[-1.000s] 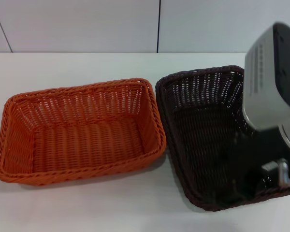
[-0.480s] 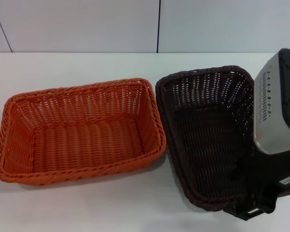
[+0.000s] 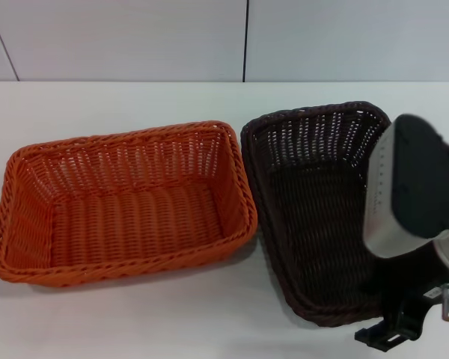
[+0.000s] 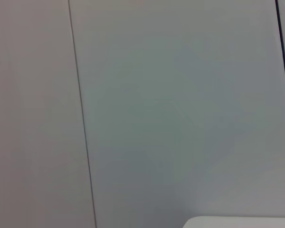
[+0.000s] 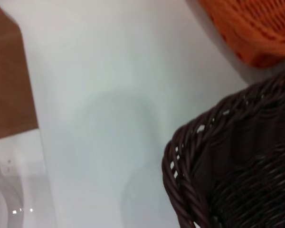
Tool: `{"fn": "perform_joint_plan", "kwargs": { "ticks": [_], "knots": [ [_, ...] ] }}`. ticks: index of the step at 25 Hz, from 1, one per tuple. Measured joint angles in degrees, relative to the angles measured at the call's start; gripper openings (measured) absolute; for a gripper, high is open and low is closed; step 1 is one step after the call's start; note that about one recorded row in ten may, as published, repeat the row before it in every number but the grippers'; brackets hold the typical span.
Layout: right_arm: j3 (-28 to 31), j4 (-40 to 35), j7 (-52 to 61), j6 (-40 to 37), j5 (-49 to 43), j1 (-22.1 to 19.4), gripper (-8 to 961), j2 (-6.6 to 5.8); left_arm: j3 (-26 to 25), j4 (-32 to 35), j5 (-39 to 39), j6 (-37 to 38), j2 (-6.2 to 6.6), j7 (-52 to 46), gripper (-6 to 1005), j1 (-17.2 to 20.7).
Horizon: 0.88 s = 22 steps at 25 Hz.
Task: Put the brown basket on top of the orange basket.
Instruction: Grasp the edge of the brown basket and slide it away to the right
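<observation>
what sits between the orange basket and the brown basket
Nothing: in the head view only a narrow strip of bare white table separates the orange basket from the brown basket.

The orange basket (image 3: 123, 206) is bright orange all over, woven in close horizontal ribs on its floor, with open-weave sloping sides that let pale specks show through and a braided rim. It stands toward the left edge of the counter (image 3: 135, 101), which is plain white. The brown basket (image 3: 314, 209), toward the right edge, is dark brown, nearly black, with the same ribbed weave, open-weave sides and braided rim; in the right wrist view its rim (image 5: 190, 156) shows glossy twisted strands. The right arm's casing (image 3: 411, 191) over it is silver-grey with a black face. The wall (image 3: 322, 37) behind is pale grey-white, split by dark thin seams.
</observation>
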Motion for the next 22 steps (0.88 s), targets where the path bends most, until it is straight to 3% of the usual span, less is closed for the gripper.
{"fn": "perform_joint_plan", "kwargs": {
  "ticks": [7,12,22],
  "knots": [
    [-1.4,2.3,0.2,-3.8,-2.2,1.6,655,0.22,-0.3,0.6,0.0,0.0,0.18,0.0,788,0.3],
    [-2.9,2.5,0.2,-4.5,-3.1,2.4,466,0.17,-0.4,0.7,0.0,0.0,0.24,-0.1,788,0.3],
    [-4.4,-0.4,1.4,-5.1,-4.6,2.2,288,0.31,-0.4,0.7,0.0,-0.1,0.37,0.1,788,-0.1]
  ]
}}
